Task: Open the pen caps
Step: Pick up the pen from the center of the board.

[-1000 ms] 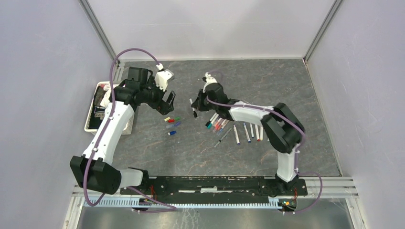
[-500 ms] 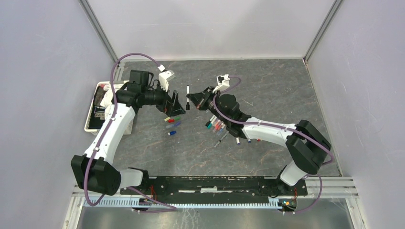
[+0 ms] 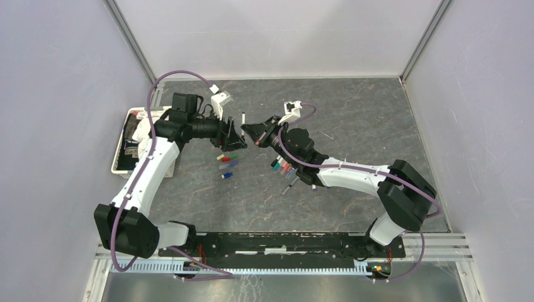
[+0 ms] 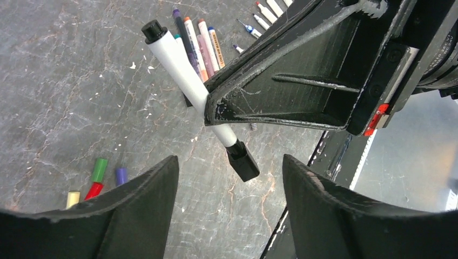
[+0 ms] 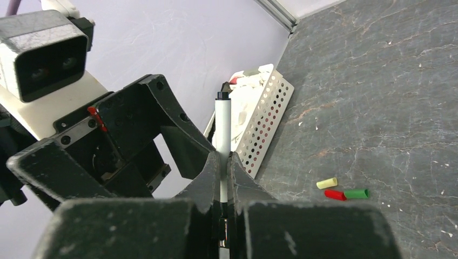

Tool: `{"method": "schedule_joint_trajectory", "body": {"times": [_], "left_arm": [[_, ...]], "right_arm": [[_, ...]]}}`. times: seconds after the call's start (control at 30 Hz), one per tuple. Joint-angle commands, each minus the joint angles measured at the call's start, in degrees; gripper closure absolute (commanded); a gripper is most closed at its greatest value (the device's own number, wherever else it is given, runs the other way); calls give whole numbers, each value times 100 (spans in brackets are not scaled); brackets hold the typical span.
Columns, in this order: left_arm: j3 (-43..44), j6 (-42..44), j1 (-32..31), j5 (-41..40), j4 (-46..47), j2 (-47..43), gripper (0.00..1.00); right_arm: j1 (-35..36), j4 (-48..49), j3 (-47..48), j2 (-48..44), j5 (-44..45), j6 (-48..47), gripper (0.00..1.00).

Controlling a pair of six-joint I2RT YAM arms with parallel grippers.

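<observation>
From above, my left claw (image 3: 232,134) and my right claw (image 3: 255,134) face each other over the middle of the table (image 3: 352,113), the left at nine o'clock of the right; my right claw is clamped on a white pen (image 3: 244,120) that rises toward twelve o'clock in the gap between them; a few loose caps (image 3: 225,158) lie on the table at six o'clock of my left claw, the other pens (image 3: 286,167) lie bunched at five o'clock of my right claw, and a white basket (image 3: 118,157) sits at nine o'clock by my left arm. Through my left wrist, my left claw stands open, its two dark tips rising from six o'clock; the pen slants from eleven o'clock down to the centre, pinched mid-barrel by my right claw, which fills the two o'clock side; its black cap (image 4: 242,161) hangs in the gap between my left tips, touching neither; green, purple, red and yellow caps lie at eight o'clock, and the pens lie in a row at twelve o'clock. Through my right wrist, my right claw is closed tight on the barrel, which stands straight up to twelve o'clock; the black cap I cannot make out here; my left claw looms at nine o'clock, the basket is at one o'clock behind the pen, and yellow, red and green caps lie at four o'clock.
</observation>
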Motion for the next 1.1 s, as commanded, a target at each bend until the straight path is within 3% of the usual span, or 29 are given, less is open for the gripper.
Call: {"method": "schedule_joint_trajectory", "body": {"times": [0.0,0.23,0.43,0.63,0.67,0.77,0.9,1.07], "left_arm": [[-118,-194,-48,259,256,51,28],[-139,-199,-82,325,296,167,60],[-103,-261,-84,459,341,237,66],[-59,-35,-84,375,224,281,97],[-20,135,-84,248,124,282,97],[28,750,-84,-230,-161,258,98],[-165,2052,-84,-1004,-508,42,98],[-776,4247,-129,-1996,-900,-472,98]], "right_arm": [[45,328,225,-210,136,87,100],[75,351,243,-144,134,125,100],[127,400,210,-98,145,180,100],[134,384,52,-191,201,178,100],[127,336,20,-237,221,156,100],[33,-32,28,-373,118,20,84],[-498,-358,71,-467,-1120,66,63],[-1214,-1295,133,-656,-2627,-195,54]]}}
